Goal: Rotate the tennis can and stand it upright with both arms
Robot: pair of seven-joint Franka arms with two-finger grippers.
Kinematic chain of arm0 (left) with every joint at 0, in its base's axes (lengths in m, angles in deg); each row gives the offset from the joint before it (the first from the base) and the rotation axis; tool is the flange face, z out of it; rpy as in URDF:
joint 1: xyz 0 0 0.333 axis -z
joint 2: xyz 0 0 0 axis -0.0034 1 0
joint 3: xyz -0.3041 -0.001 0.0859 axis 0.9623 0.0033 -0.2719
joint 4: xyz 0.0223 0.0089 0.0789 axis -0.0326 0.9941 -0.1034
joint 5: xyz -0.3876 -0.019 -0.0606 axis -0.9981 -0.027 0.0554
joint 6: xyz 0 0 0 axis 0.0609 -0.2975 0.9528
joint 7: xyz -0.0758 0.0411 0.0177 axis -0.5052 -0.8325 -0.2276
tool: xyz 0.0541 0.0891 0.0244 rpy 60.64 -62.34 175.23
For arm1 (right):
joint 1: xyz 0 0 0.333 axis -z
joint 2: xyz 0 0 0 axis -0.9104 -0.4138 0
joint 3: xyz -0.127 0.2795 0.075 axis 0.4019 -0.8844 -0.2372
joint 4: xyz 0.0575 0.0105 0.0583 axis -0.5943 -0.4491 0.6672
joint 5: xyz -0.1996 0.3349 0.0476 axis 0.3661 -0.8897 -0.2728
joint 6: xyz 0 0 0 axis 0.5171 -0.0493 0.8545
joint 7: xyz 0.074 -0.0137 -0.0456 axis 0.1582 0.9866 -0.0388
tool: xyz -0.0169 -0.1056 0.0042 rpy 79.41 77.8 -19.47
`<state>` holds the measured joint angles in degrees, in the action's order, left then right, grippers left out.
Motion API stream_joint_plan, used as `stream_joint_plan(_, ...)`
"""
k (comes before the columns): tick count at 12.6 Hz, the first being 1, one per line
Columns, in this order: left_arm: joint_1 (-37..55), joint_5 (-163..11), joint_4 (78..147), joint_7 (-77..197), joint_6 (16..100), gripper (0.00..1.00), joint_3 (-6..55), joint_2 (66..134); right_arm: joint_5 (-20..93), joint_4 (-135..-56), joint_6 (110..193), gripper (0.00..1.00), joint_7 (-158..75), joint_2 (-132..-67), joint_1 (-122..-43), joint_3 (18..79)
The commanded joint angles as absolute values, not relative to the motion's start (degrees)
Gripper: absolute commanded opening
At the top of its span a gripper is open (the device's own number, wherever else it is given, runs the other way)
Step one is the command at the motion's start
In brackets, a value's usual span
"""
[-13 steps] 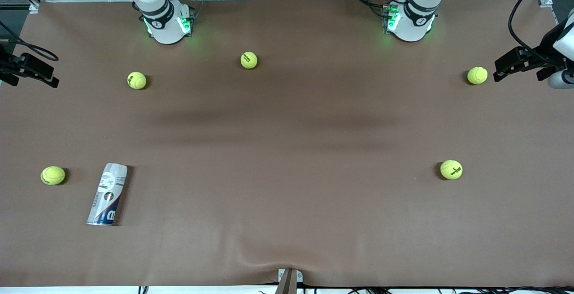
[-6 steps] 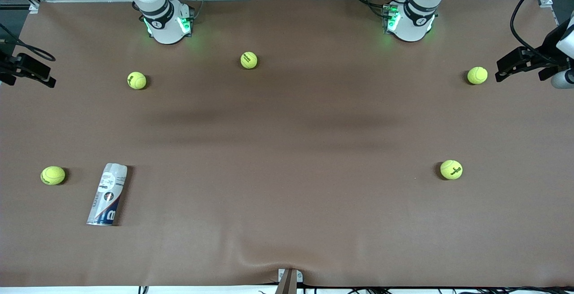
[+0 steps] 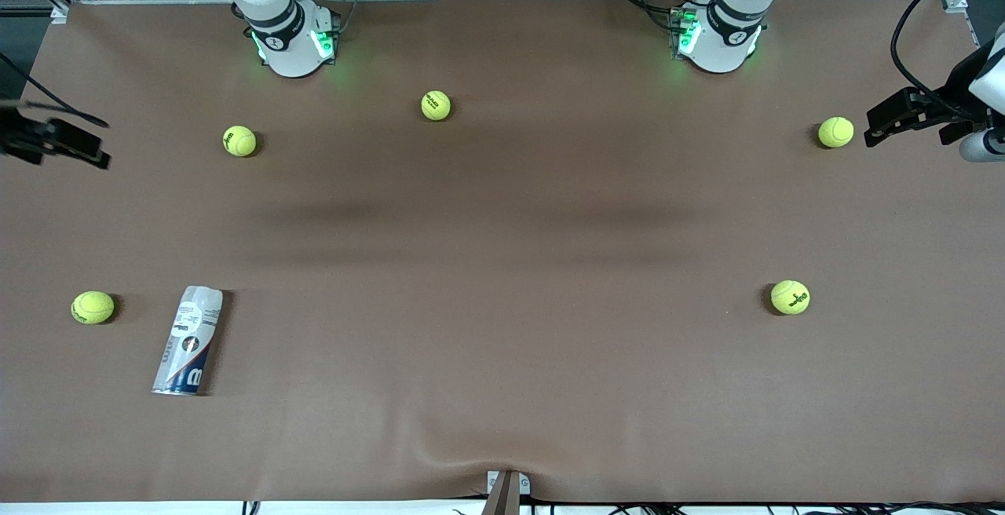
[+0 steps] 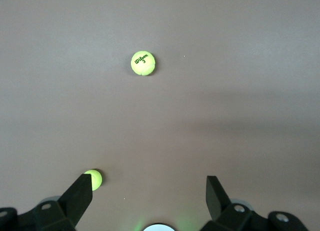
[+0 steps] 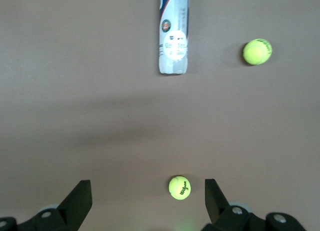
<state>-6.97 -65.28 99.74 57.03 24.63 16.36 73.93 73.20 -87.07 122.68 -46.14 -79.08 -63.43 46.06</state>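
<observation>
The tennis can lies on its side on the brown table, near the front camera at the right arm's end, its navy end nearest the camera. It also shows in the right wrist view. My right gripper hangs in the air over the table's edge at the right arm's end, well away from the can; its jaws stand open and empty in the right wrist view. My left gripper hangs over the table's edge at the left arm's end, open and empty.
Several yellow-green tennis balls lie scattered: one beside the can, one near the right arm's base, one between the bases, two at the left arm's end. A clamp sits at the table's near edge.
My right gripper has shifted a little inward over the table's edge. My left gripper has barely moved. The can and the balls lie as before.
</observation>
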Motion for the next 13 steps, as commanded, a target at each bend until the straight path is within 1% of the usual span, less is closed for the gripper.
stream_joint_plan(1, -7.54, -66.3, 98.89, 55.81, 23.64, 1.0, 16.54, 74.05, 73.09, -84.82, 124.98, 1.0, -46.08, -84.08, -64.41, 46.01)
stream_joint_plan(2, -7.63, -66.3, 98.89, 55.81, 23.73, 1.0, 16.54, 74.05, 73.09, -84.8, 127.61, 1.0, -45.82, -86.1, -64.24, 46.01)
stream_joint_plan(4, -7.54, -66.3, 98.89, 55.81, 23.73, 1.0, 16.54, 74.57, 73.18, -84.81, 131.22, 1.0, -45.73, -93.46, -61.88, 46.27)
stream_joint_plan(7, -7.54, -66.3, 98.89, 55.81, 23.81, 1.0, 16.54, 74.66, 73.18, -85.24, 140.26, 1.0, -45.64, -103.05, -58.98, 46.28)
stream_joint_plan(8, -7.54, -66.3, 98.89, 55.81, 23.81, 1.0, 16.54, 74.66, 73.18, -85.33, 142.82, 1.0, -45.46, -105.26, -58.62, 46.28)
stream_joint_plan(13, -7.63, -66.21, 98.8, 55.81, 23.81, 1.0, 16.54, 74.66, 73.18, -85.33, 155.04, 1.0, -44.85, -111.95, -58.97, 46.28)
